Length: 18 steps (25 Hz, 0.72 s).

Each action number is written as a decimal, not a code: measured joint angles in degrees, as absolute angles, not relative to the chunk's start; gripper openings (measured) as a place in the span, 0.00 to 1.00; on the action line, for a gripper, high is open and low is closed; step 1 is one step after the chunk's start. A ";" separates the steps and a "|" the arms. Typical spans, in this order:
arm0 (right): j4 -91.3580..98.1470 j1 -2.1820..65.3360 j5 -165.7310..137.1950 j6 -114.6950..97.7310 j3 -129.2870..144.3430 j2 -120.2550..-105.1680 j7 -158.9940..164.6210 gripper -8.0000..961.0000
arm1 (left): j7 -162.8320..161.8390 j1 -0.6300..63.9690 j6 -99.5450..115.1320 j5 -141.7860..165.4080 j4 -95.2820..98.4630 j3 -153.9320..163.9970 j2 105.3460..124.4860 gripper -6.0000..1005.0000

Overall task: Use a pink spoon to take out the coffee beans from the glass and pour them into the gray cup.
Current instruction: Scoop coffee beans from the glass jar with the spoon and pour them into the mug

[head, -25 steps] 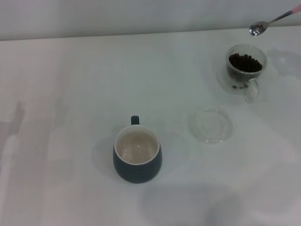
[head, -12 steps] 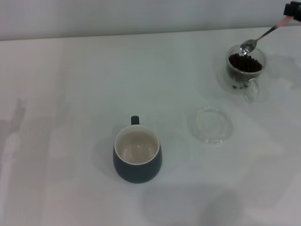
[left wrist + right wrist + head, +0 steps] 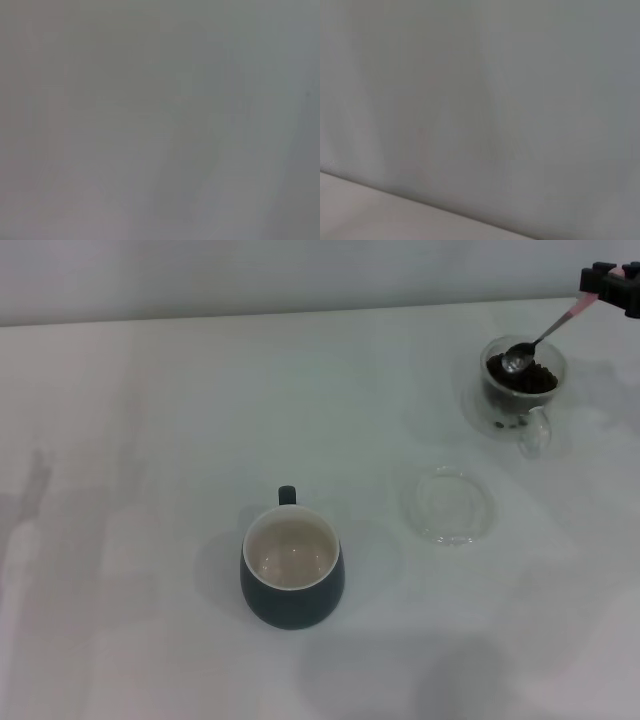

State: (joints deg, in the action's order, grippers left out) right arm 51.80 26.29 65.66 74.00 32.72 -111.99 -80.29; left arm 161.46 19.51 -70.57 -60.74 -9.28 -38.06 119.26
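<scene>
In the head view the glass (image 3: pixel 522 385) stands at the far right of the white table, with coffee beans (image 3: pixel 530 378) heaped inside. My right gripper (image 3: pixel 608 282) is at the top right edge, shut on the pink handle of the pink spoon (image 3: pixel 545 335). The spoon slants down to the left and its silver bowl rests on the beans inside the glass. The gray cup (image 3: pixel 292 569) stands near the table's middle front, its cream inside bare, handle pointing away. My left gripper is out of view. The left wrist view shows only blank grey surface; the right also shows the table's edge against the wall.
A flat clear glass saucer (image 3: pixel 448 505) lies between the glass and the gray cup, nearer the glass. The white table (image 3: pixel 150 440) stretches wide to the left. Its far edge meets a pale wall just behind the glass.
The spoon has come down and left from above the glass until its bowl sits in the beans. My right gripper has come into view at the top right edge.
</scene>
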 joint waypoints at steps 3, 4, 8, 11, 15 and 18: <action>51.82 26.22 64.30 73.44 32.77 -112.19 -80.27 0.18 | 161.46 19.51 -70.62 -60.73 -9.25 -38.06 119.26 0.89; 51.82 26.11 64.08 73.33 32.77 -112.27 -80.27 0.18 | 161.46 19.51 -70.72 -60.73 -9.24 -38.06 119.26 0.89; 51.79 25.57 63.88 73.17 32.59 -112.57 -79.15 0.18 | 161.46 19.51 -70.75 -60.73 -9.18 -38.06 119.20 0.89; 51.80 24.98 63.85 71.53 32.35 -112.61 -74.79 0.18 | 161.56 19.51 -70.72 -60.72 -9.14 -38.06 119.18 0.89; 51.85 24.13 63.83 70.11 32.50 -112.51 -70.80 0.18 | 161.68 19.51 -70.76 -60.72 -9.14 -38.06 119.18 0.89; 51.83 23.96 63.81 70.12 32.64 -112.30 -69.57 0.19 | 161.71 19.51 -70.84 -60.64 -9.14 -38.06 119.18 0.89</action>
